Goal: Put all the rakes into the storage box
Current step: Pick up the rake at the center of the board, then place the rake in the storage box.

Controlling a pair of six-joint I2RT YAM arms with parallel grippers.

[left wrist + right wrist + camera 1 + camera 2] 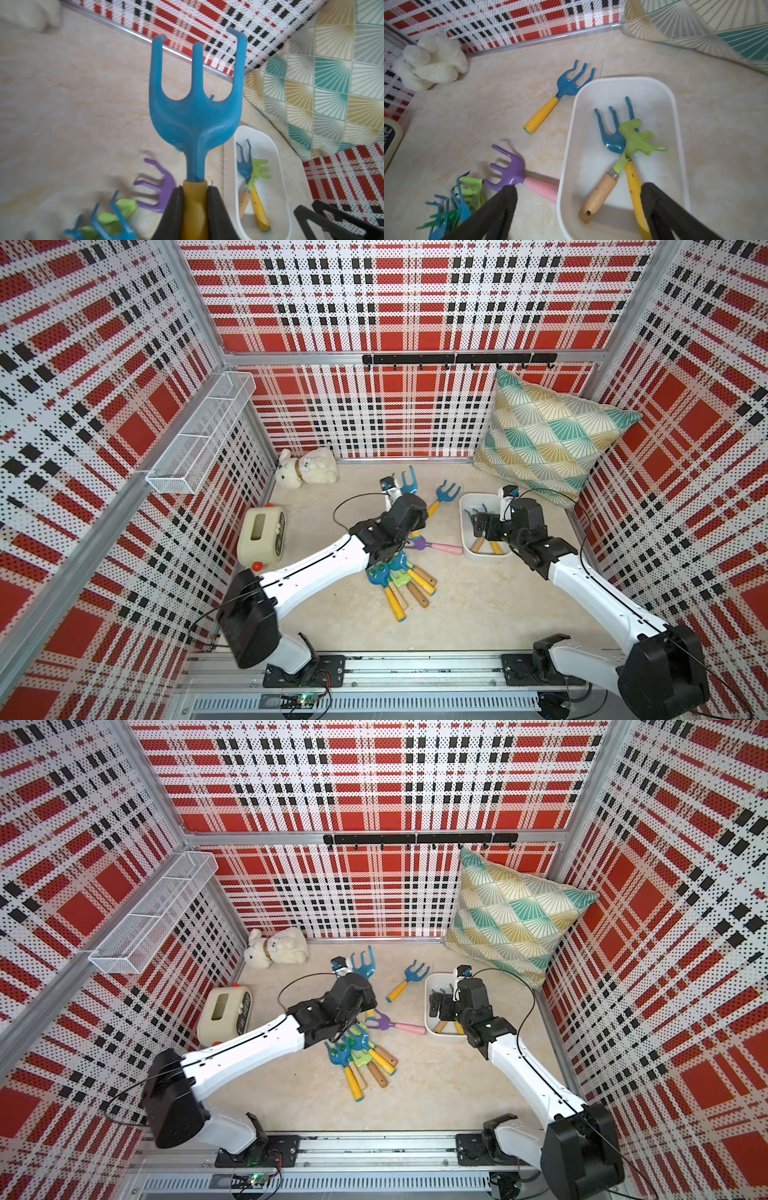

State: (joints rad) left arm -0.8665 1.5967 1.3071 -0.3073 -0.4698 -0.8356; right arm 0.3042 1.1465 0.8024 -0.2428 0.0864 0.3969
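My left gripper point(195, 191) is shut on the yellow handle of a blue three-pronged rake point(195, 116), held off the table with its prongs toward the back wall; its head shows in both top views point(409, 482) point(363, 965). The storage box point(675, 116), a white tub point(467, 506), stands at the right. A blue rake point(612, 137) and a green rake point(635, 139) lie crossed inside it. My right gripper point(578, 188) hangs open over the box's near end point(478, 522) with nothing between its fingers.
A blue rake point(446, 493) and a purple, pink-handled one point(432, 546) lie left of the box, with a pile of rakes point(403, 580) under the left arm. Plush toy point(307, 468), cream box point(262, 537), cushion point(552, 435) and wire basket point(203, 435) ring the floor.
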